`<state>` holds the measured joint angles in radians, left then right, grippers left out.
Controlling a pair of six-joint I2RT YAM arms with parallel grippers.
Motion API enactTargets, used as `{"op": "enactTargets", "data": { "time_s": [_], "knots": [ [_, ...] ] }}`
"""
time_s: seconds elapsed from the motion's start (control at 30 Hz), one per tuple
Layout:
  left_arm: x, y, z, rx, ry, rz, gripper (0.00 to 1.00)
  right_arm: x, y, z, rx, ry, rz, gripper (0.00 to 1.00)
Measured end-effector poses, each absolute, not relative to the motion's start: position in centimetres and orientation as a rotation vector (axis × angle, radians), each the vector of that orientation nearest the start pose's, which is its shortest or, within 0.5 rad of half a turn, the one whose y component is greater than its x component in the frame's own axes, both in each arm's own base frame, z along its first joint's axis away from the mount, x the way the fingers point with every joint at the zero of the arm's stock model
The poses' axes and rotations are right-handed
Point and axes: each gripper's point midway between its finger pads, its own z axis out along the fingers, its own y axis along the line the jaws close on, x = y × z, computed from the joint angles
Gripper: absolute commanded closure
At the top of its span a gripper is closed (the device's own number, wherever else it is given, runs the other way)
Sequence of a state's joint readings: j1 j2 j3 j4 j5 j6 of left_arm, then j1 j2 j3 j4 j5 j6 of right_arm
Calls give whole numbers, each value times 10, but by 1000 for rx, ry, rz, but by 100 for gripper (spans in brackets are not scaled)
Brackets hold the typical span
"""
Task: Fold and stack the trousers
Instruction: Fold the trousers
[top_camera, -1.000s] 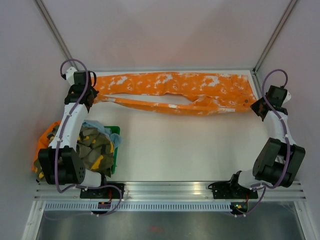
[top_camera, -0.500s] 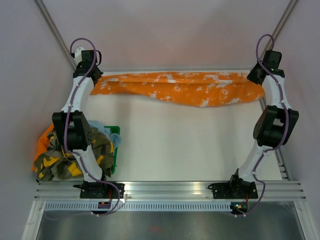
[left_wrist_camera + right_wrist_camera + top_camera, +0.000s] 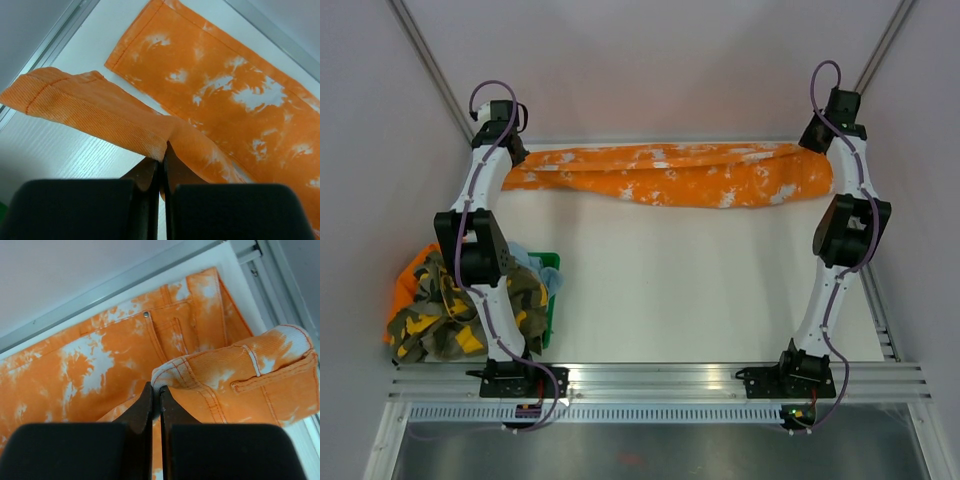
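Here, at the far left of the top view, a pile (image 3: 460, 310) of camouflage and orange clothes spills over a green bin (image 3: 552, 290), apart from the work.

The left gripper (image 3: 161, 157) is reached out to the table's (image 3: 700, 290) far left corner. Its fingers are clenched on the hem (image 3: 65, 97) of one trouser leg, which is held up above the other leg lying flat beneath.

The orange, white-blotched trousers (image 3: 680, 180) stretch along the far edge of the table between the two arms, legs to the left and waist to the right. The cloth sags a little in the middle.

The right gripper (image 3: 156, 390), at the far right corner, is pinched tight on the waistband (image 3: 235, 370). That part is raised and curled over the flat seat of the trousers, where a pocket and a rivet show.

The step in hand looks like the first, lengthwise fold: one leg carried over onto the other. The next move calls for both ends to come down together, hem on hem and waistband on waistband, with the cloth kept taut so no crease is trapped. Only then should either grip let go. The crosswise folds and the stacking are not yet begun.
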<state>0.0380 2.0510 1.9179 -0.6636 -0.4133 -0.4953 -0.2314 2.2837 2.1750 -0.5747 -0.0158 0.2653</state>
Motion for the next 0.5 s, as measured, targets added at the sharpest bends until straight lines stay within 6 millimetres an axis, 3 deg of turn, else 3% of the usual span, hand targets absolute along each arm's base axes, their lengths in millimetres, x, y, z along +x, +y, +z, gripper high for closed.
{"op": "enactTargets", "data": {
  "time_s": [0.17,0.5],
  "knots": [
    [533,80,163,-792,2188,282,98,614,-116,143,515,2177,78,100],
    [546,83,150,-781,2231,271,98,633,-115,119,541,2144,106,100]
  ]
}}
